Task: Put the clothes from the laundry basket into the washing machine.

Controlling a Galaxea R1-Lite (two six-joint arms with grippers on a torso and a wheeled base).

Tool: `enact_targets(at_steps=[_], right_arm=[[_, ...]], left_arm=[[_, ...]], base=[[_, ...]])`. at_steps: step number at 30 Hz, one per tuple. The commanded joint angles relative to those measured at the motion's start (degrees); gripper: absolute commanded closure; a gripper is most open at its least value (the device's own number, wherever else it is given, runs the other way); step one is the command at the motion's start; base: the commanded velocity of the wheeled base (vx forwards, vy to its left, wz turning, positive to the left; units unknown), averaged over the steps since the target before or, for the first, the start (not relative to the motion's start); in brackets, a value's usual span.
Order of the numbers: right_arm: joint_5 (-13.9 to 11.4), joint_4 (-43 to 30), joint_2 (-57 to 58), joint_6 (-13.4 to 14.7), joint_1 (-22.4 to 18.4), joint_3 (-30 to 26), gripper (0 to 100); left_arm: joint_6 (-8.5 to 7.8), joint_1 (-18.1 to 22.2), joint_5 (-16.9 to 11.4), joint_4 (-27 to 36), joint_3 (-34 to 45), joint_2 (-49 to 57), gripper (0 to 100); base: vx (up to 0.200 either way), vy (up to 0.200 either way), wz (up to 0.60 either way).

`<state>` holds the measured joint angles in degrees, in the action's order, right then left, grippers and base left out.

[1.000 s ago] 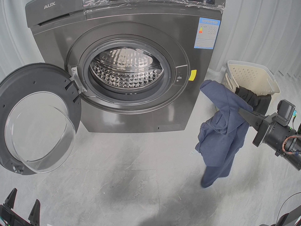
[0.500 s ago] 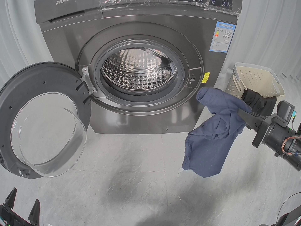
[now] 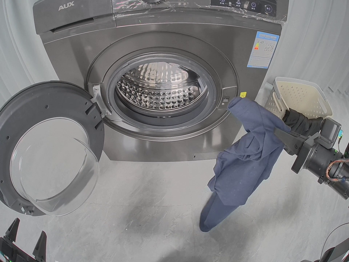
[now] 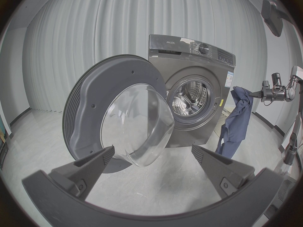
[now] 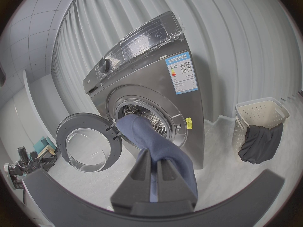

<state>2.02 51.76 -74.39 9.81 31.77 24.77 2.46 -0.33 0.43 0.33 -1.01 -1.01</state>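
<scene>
A grey washing machine (image 3: 160, 30) stands ahead with its round door (image 3: 47, 146) swung open to the left and the steel drum (image 3: 160, 88) showing. My right gripper (image 3: 281, 135) is shut on a navy blue garment (image 3: 251, 150), which hangs in the air right of the drum opening, its tail reaching toward the floor. The same blue garment (image 5: 157, 145) hangs from the right gripper's fingertips. A cream laundry basket (image 3: 301, 95) stands right of the machine, with a black garment (image 3: 301, 122) draped over its front rim. My left gripper (image 4: 151, 155) is open, low at the near left.
Pale curtains (image 3: 316, 37) hang behind the machine and basket. The grey floor (image 3: 145, 208) in front of the machine is bare. The open door (image 4: 120, 111) juts out to the left of the drum opening.
The blue garment in my right gripper has swung, its tail now hanging lower and further left. The head camera has shifted, so the machine looks nearer. The left gripper has not moved.
</scene>
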Motion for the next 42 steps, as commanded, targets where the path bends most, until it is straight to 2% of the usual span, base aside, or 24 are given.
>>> enact_targets(at_steps=[1,16,27,31,38,42], right_arm=[[0.0,0.0,-0.1,0.0,0.0,0.0,100],[-0.1,0.1,-0.4,0.0,1.3,-0.4,100],[-0.2,1.0,-4.6,0.2,6.5,1.2,100],[-0.1,1.1,-5.3,0.3,6.7,0.9,100],[-0.1,1.1,-5.0,2.0,6.7,1.4,100],[-0.1,1.0,-5.8,1.9,7.0,2.4,100]], left_arm=[[0.0,0.0,0.0,0.0,0.8,0.7,0],[0.0,0.0,0.0,0.0,0.8,0.7,0],[-0.44,0.1,0.0,-0.2,0.9,0.8,0],[-0.44,0.1,0.0,-0.2,0.9,0.8,0],[-0.97,0.1,-0.2,-0.2,0.9,0.8,0],[-2.64,0.1,-0.1,-0.2,1.0,0.9,0]], base=[[0.0,0.0,0.0],[0.0,0.0,0.0],[0.0,0.0,0.0],[0.0,0.0,0.0],[0.0,0.171,0.0],[0.0,0.15,0.0]])
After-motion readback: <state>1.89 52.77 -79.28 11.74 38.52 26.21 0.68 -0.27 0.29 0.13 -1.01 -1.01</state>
